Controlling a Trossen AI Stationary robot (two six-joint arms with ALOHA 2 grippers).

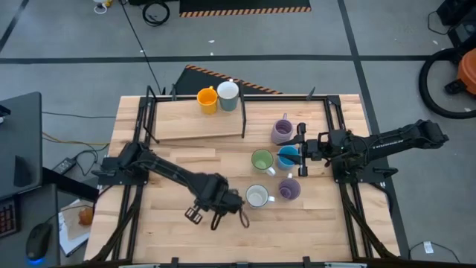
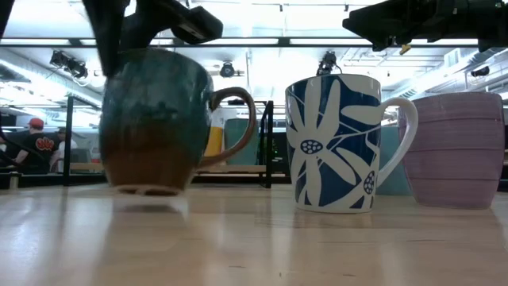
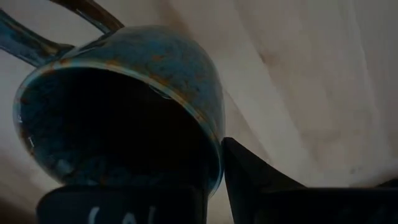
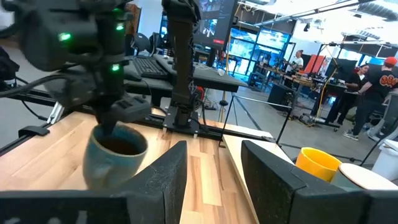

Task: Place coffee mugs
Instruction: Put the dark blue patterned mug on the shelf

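Dark glazed mug (image 2: 155, 119), rigid, heavy, slick, breakable: pinched by its rim between left gripper (image 1: 236, 202) jaws, just off table (image 1: 178, 160). Right gripper (image 1: 303, 147) jaws spread, idle.

Coffee mugs, eight counted in the high view:
- white (image 1: 256, 196): two, the other (image 1: 227, 92) on the board
- lavender (image 1: 282, 132): two, the second (image 1: 289, 188)
- orange (image 1: 207, 100): one
- green (image 1: 262, 160): one
- blue (image 1: 287, 156): one
- dark brown-teal (image 1: 232, 202): one

Arms: two are counted, each with one tool.
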